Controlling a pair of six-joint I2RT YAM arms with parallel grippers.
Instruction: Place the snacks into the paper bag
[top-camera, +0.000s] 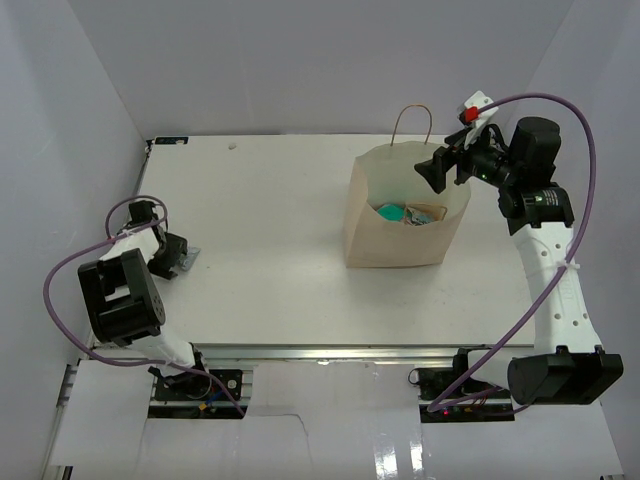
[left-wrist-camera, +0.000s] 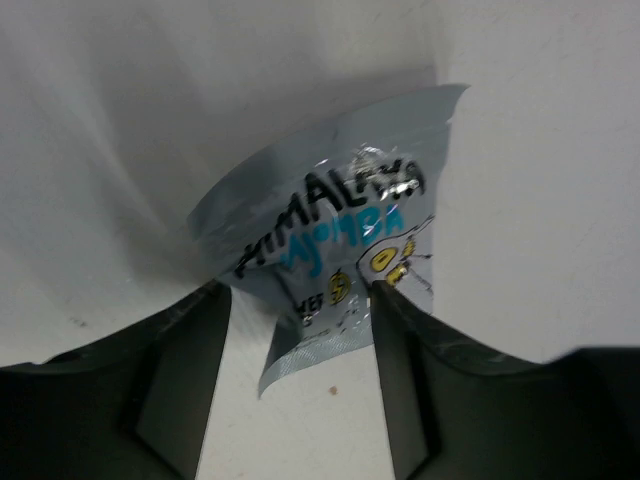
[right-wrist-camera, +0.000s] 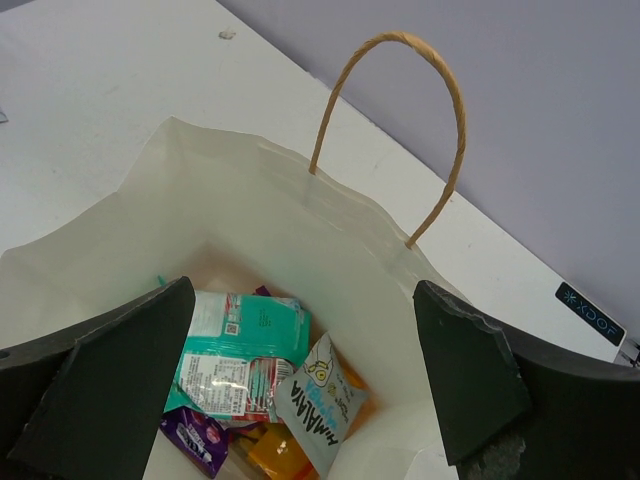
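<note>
Silvery packet (left-wrist-camera: 320, 235) — crinkled, black-teal lettering | left gripper (left-wrist-camera: 298, 295) straddles it, unclenched | right gripper (right-wrist-camera: 302, 290) released

place: robot lab cell | shows: white enclosure walls (top-camera: 300, 60), aluminium mounting rail (top-camera: 330, 352)

1. The table (top-camera: 260, 220) carries the bag (top-camera: 395, 240) right of centre, towards the far side. The bag stands upright, mouth up.
2. One handle (right-wrist-camera: 400, 120) rises from the bag's far rim.
3. Several packets (right-wrist-camera: 245, 365) lie overlapping on the bottom of the bag. One lies uppermost, a second just right of it overlaps its corner, and two more show partly from under these on the near side.
4. The right gripper (top-camera: 440, 170) is above the bag's right rim, over the mouth.
5. A loose packet (left-wrist-camera: 320, 250) lies on the table near the left edge, well apart from the bag.
6. The left gripper (left-wrist-camera: 300, 300) is over the loose packet, one finger on each side of its near end.
</note>
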